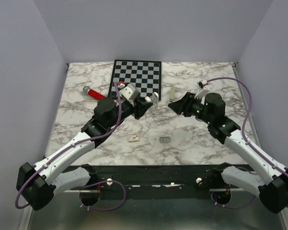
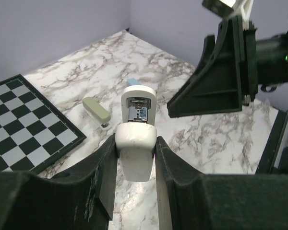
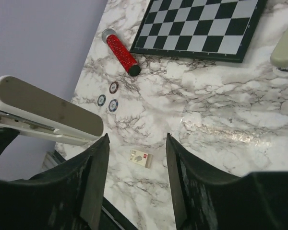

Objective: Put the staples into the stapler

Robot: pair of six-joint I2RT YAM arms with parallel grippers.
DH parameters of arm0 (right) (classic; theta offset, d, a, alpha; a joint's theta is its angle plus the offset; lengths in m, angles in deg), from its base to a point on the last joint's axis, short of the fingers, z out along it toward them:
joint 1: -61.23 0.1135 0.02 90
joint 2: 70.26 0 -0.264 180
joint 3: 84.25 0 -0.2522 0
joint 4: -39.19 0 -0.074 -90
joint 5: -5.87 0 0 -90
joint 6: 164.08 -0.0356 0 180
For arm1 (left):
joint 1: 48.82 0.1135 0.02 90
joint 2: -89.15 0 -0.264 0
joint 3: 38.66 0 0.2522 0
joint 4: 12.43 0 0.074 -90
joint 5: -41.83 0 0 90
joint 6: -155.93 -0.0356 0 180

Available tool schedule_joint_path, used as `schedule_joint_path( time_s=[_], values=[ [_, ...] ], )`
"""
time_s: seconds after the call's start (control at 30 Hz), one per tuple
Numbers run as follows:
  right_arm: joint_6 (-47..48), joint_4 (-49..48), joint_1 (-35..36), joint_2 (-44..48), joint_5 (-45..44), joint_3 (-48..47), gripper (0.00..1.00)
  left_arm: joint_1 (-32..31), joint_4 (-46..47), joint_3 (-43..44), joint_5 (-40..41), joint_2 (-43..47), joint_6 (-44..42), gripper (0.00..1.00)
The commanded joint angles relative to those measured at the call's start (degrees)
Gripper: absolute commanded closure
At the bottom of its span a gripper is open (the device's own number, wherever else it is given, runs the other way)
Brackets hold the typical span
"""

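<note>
My left gripper (image 2: 137, 146) is shut on the rear end of a white stapler (image 2: 138, 125) and holds it above the table. Its top is swung open and the metal channel (image 2: 139, 113) shows. From above, the stapler (image 1: 155, 99) sits at the left gripper (image 1: 147, 106), just in front of the chessboard. My right gripper (image 1: 173, 106) faces it a short way to the right. In its own wrist view the right gripper (image 3: 137, 143) is open and empty, with the stapler (image 3: 43, 112) to its left. The staples (image 1: 164, 139), a small grey block, lie on the marble nearer the arm bases.
A small cardboard box (image 1: 133, 138) lies left of the staples. A grey-green second stapler (image 1: 173, 93) rests beside the chessboard (image 1: 137, 76). A red cylinder (image 1: 96, 94) lies at the back left, with three poker chips (image 3: 113, 88) near it.
</note>
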State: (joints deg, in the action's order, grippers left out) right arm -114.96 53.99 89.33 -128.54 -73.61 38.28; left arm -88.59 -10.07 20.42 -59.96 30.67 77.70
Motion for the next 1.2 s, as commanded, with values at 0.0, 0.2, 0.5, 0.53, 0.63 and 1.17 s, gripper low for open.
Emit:
schedule_joint_path(
  time_s=[0.0, 0.2, 0.5, 0.53, 0.63, 1.17],
  values=[
    [21.7, 3.6, -0.2, 1.8, 6.1, -4.1, 0.38, 0.6, -6.9, 3.8, -8.5, -0.5, -7.8, 1.00],
    [45.1, 9.0, -0.2, 4.3, 20.8, -8.8, 0.15, 0.6, -14.9, 7.7, -16.4, -0.8, -14.5, 1.00],
    [59.9, 23.8, -0.1, -1.7, 40.5, -22.1, 0.13, 0.6, -22.5, 14.0, -26.2, -3.3, -17.8, 1.00],
    [60.5, 24.9, -0.2, -3.2, 41.8, -23.2, 0.13, 0.7, -23.1, 15.0, -27.0, -3.7, -17.9, 1.00],
    [63.0, 28.7, -0.1, -5.3, 45.9, -26.2, 0.14, 0.6, -23.6, 16.1, -28.1, -4.2, -18.0, 1.00],
    [65.6, 30.2, 0.6, -11.0, 49.8, -29.1, 0.33, 0.6, -24.6, 18.9, -33.6, -5.8, -17.3, 1.00]
  ],
)
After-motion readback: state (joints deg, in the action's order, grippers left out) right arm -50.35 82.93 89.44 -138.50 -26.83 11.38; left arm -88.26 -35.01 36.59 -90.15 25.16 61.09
